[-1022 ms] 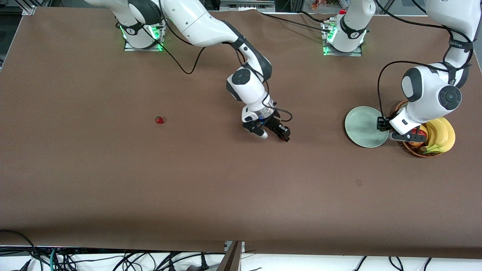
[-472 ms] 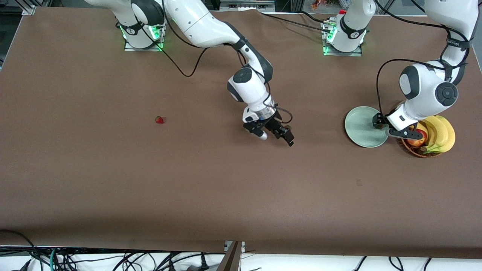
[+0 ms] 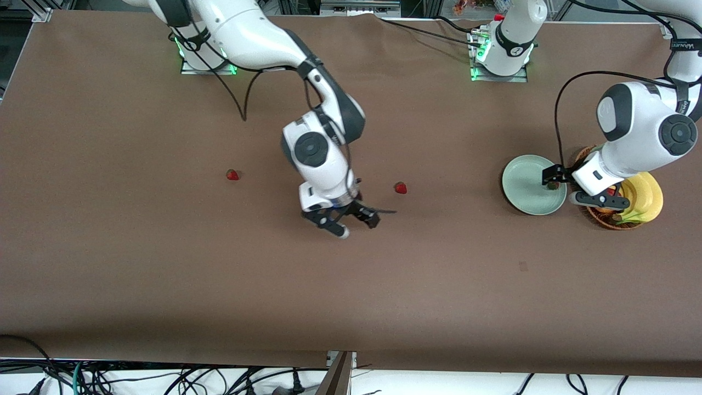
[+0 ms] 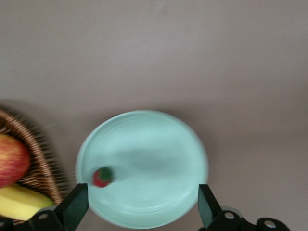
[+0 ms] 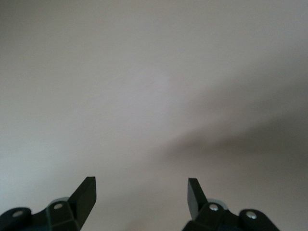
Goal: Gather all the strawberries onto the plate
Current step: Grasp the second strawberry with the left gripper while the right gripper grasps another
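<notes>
1. The left gripper (image 3: 570, 189) hangs over the edge of the plate (image 3: 526, 186) that is next to the wicker basket (image 3: 614, 222). Its fingers (image 4: 74, 207) are spread wide and hold nothing.
2. One strawberry (image 4: 102, 177) lies in the plate, directly under this gripper, close to the rim on the basket side.
3. The right gripper (image 3: 351, 222) is over bare table (image 3: 351, 307) in the middle; its fingers (image 5: 85, 195) are spread and empty.
4. A second strawberry (image 3: 401, 188) lies on the table near the right gripper, toward the left arm's end.
5. A third strawberry (image 3: 232, 175) lies well apart from the right gripper, toward the right arm's end.
6. In the basket, beside the left gripper, are an apple (image 4: 12, 159) and bananas (image 3: 644, 195).
</notes>
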Motion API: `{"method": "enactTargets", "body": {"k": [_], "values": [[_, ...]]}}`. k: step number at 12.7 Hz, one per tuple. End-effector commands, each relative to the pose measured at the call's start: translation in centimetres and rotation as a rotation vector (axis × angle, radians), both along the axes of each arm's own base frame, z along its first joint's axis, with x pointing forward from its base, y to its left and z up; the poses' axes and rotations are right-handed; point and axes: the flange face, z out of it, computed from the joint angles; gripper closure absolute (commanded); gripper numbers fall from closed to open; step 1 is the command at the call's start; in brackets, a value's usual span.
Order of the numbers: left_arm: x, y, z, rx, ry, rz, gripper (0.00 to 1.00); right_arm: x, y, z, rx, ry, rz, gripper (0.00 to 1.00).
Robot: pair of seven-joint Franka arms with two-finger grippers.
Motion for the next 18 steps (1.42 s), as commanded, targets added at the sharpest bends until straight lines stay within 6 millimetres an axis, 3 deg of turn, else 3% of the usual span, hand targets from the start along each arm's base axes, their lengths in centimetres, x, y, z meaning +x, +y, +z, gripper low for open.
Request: {"method": "enactTargets", "body": {"k": [1, 5, 7, 9, 11, 14, 16, 18], "values": [[0.4, -6.3, 1.2, -0.023, -0.004, 0.073, 0.00, -1.5, -7.9, 0.1, -0.084, 0.063, 0.145, 0.15], [0.3, -16.2, 1.0, -0.034, -0.011, 0.168, 0.00, -4.7, -21.0, -0.5, -0.132, 0.127, 0.316, 0.15], [-0.5, -22.0, -0.1, -0.051, -0.041, 0.240, 0.00, -7.2, -26.1, -1.5, -0.126, 0.142, 0.348, 0.15], [-2.2, -27.2, -2.3, -0.007, -0.068, 0.288, 0.00, -11.0, -29.4, -4.2, -0.134, 0.116, 0.358, 0.15], [-3.7, -31.0, -4.7, 0.013, -0.107, 0.365, 0.00, -13.6, -31.2, -6.9, -0.164, 0.072, 0.330, 0.15], [-5.5, -34.5, -9.0, 0.014, -0.119, 0.410, 0.00, -13.9, -31.6, -8.4, -0.190, 0.067, 0.330, 0.17], [-5.9, -35.7, -11.7, 0.018, -0.112, 0.401, 0.00, -14.1, -31.6, -9.0, -0.197, 0.075, 0.328, 0.28], [-5.6, -36.0, -13.0, 0.018, -0.099, 0.405, 0.00, -14.2, -31.6, -9.6, -0.203, 0.084, 0.329, 0.45]]}}
